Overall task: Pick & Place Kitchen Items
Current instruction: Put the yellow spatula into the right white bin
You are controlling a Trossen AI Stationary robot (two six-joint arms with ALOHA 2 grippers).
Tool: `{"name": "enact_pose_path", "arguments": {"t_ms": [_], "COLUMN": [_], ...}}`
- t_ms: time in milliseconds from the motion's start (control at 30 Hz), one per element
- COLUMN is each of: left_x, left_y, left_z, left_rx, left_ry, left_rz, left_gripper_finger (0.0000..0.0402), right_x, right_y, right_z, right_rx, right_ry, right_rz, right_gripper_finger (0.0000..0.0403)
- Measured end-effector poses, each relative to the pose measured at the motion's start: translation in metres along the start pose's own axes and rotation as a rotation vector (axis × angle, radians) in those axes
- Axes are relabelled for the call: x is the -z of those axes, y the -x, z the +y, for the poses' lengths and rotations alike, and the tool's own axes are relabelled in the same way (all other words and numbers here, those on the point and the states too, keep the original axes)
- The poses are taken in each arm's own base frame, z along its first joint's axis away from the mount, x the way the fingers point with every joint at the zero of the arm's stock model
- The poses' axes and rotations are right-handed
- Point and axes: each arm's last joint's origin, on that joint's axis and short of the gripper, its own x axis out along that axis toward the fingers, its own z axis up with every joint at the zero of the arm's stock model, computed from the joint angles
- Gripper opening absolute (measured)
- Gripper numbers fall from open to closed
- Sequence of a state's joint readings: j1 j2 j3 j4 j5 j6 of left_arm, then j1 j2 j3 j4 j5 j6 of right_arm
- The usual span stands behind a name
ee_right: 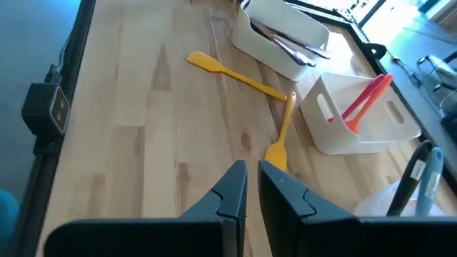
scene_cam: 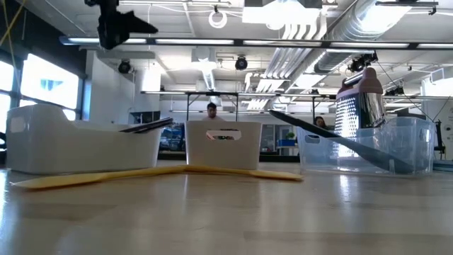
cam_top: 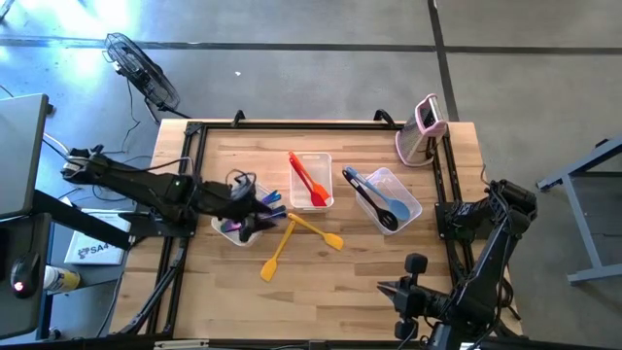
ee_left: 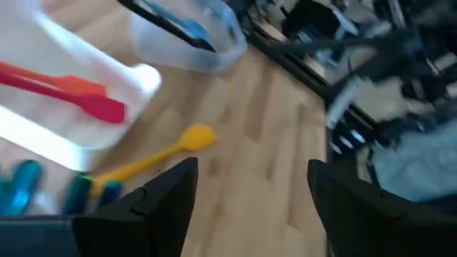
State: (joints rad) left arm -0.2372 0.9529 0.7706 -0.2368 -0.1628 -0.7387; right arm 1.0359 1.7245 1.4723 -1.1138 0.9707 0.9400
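Two yellow utensils (cam_top: pixel 309 230) lie crossed on the wooden table, in front of three tubs; they also show in the right wrist view (ee_right: pixel 235 75). The left tub (cam_top: pixel 225 226) holds purple, blue and black utensils. The middle tub (cam_top: pixel 325 163) holds a red and an orange utensil (cam_top: pixel 309 180). The right tub (cam_top: pixel 413 206) holds a black and a light blue utensil (cam_top: pixel 377 202). My left gripper (cam_top: pixel 255 199) hangs open and empty above the left tub; its fingers stand wide apart (ee_left: pixel 253 171). My right gripper (cam_top: pixel 387 287) is shut and empty (ee_right: pixel 251 178), by the table's near right edge.
An upright pink-and-white gadget (cam_top: pixel 423 131) stands at the far right corner. A black frame (cam_top: pixel 194 136) runs along the table's edges. Bare wood lies between the yellow utensils and the near edge. People show in the room behind the table in the low view (scene_cam: pixel 211 110).
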Motion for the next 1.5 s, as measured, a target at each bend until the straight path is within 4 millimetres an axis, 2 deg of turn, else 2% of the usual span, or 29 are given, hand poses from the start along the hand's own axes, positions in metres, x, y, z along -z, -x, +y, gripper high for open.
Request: {"name": "enact_pose_path", "arguments": {"t_ms": [133, 267, 367, 500, 600, 700, 800, 967, 1333, 1500], "left_x": [0.005, 0.020, 0.033, 0.049, 0.060, 0.073, 0.087, 0.103, 0.089, 0.092], "left_y": [-0.008, -0.025, -0.040, -0.061, -0.079, -0.097, -0.119, -0.142, -0.153, -0.160], "left_z": [-0.028, -0.062, -0.085, -0.099, -0.098, -0.099, -0.096, -0.081, -0.059, -0.054], "left_rx": [0.065, 0.094, 0.041, -0.223, -0.473, -0.618, -0.668, -0.768, -0.818, -0.802], "left_ry": [-0.018, -0.023, -0.031, -0.036, 0.042, 0.166, 0.237, 0.310, 0.309, 0.286], "left_rz": [0.067, 0.190, 0.306, 0.467, 0.552, 0.605, 0.654, 0.728, 0.766, 0.803], "left_gripper_finger": [0.0260, 0.0260, 0.0260, 0.0260, 0.0260, 0.0260, 0.0260, 0.0260, 0.0260, 0.0260], "right_x": [-0.002, -0.006, -0.009, -0.012, -0.013, -0.014, -0.015, -0.016, -0.017, -0.017], "right_y": [-0.003, -0.010, -0.016, -0.024, -0.027, -0.029, -0.030, -0.034, -0.034, -0.034], "right_z": [-0.003, -0.006, -0.010, -0.013, -0.015, -0.016, -0.016, -0.019, -0.017, -0.017], "right_rx": [0.032, 0.063, 0.075, 0.079, 0.078, 0.077, 0.079, 0.088, 0.065, 0.059], "right_ry": [0.043, 0.096, 0.102, 0.092, 0.107, 0.127, 0.146, 0.140, 0.124, 0.123], "right_rz": [-0.022, -0.024, -0.008, 0.022, 0.038, 0.047, 0.048, 0.052, 0.065, 0.070], "right_gripper_finger": [0.0029, 0.0029, 0.0029, 0.0029, 0.0029, 0.0029, 0.0029, 0.0029, 0.0029, 0.0029]}}
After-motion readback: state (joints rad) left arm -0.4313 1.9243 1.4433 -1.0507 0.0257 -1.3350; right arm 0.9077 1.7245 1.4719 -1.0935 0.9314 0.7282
